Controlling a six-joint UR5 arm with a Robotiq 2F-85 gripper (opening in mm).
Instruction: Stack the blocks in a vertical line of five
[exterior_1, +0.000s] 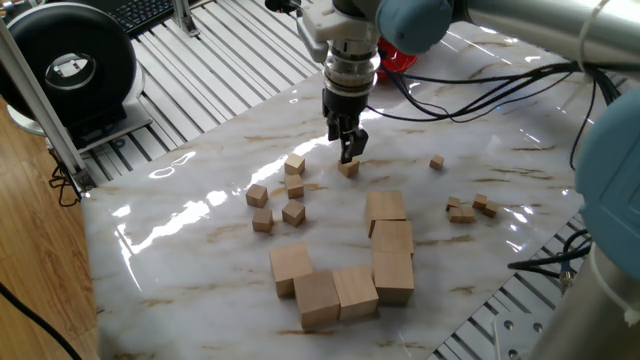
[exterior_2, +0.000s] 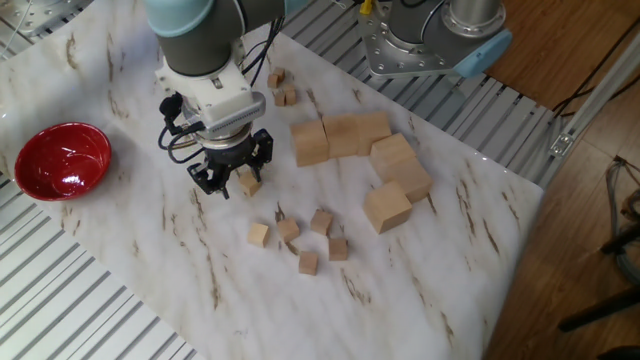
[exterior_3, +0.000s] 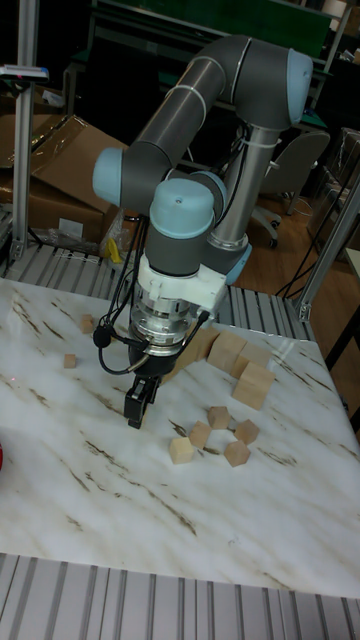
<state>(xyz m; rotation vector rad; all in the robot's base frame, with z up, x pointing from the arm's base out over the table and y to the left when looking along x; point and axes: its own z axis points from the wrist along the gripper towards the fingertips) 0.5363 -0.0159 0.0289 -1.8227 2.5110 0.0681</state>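
A marble-patterned table (exterior_1: 200, 290) carries all the wood pieces, and the gripper (exterior_1: 347, 152) is held low over it, pointing straight down, with its open fingers still above a single small block (exterior_1: 348, 167) that sits on the table surface; in the other fixed view the same block (exterior_2: 249, 184) is seen between the dark fingertips of the gripper (exterior_2: 232, 183). In the tall fixed view this block is hidden behind the gripper (exterior_3: 139, 410). The remaining small blocks, a loose group of five (exterior_1: 283, 192), lie apart from one another nearer the middle of the table, just beside the one below the gripper; none is stacked on another. The same group (exterior_2: 300, 241) is seen spread flat in the other fixed view, and again (exterior_3: 212, 434) in the tall view. A cluster of large cubes (exterior_1: 350, 265) is bunched toward one edge of the table, most of them touching. A few tiny cubes (exterior_1: 468, 208) lie toward another edge, with one more (exterior_1: 437, 162) alone. A red bowl (exterior_2: 60, 160) rests near a far corner of the table, well apart from the blocks.
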